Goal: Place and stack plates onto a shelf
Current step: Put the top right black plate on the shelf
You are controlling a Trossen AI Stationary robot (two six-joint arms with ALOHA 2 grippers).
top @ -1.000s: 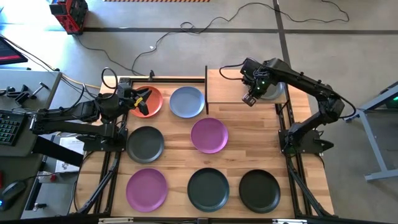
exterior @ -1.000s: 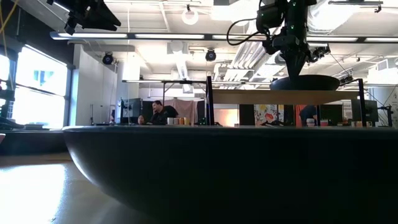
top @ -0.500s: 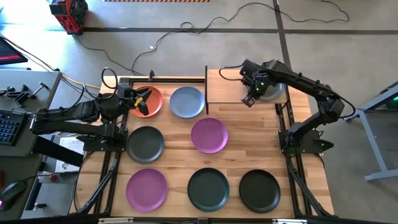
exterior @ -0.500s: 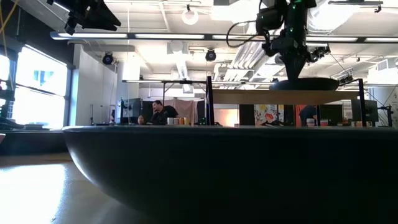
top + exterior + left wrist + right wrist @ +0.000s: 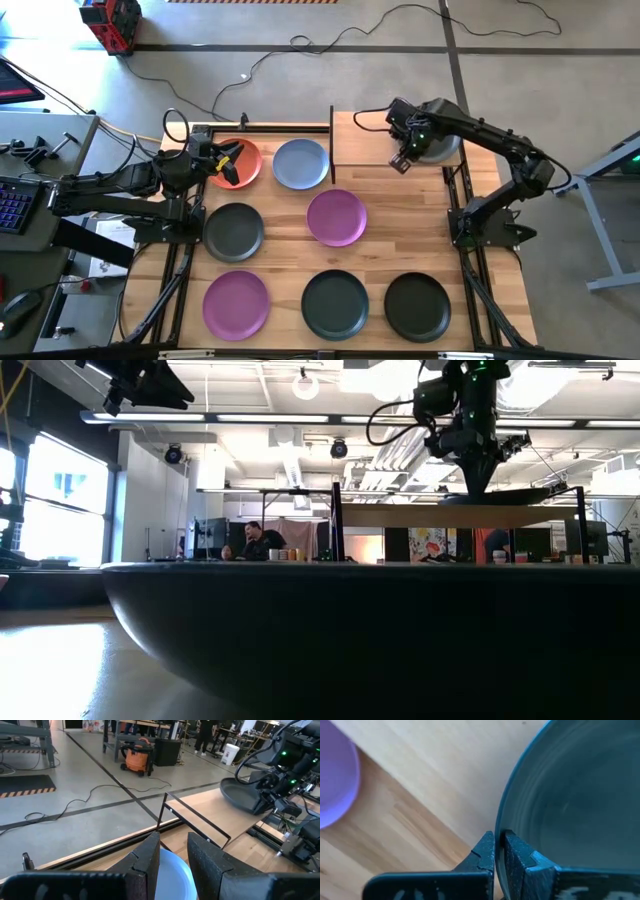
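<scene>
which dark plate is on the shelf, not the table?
The dark plate at the shelf's right end, its rim pinched by the right gripper. The other three dark plates lie flat on the table.

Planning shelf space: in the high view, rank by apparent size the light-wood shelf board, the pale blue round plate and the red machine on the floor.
1. Light-wood shelf board
2. Pale blue round plate
3. Red machine, partly cut off by the picture's edge, so its rank is unsure.
</scene>
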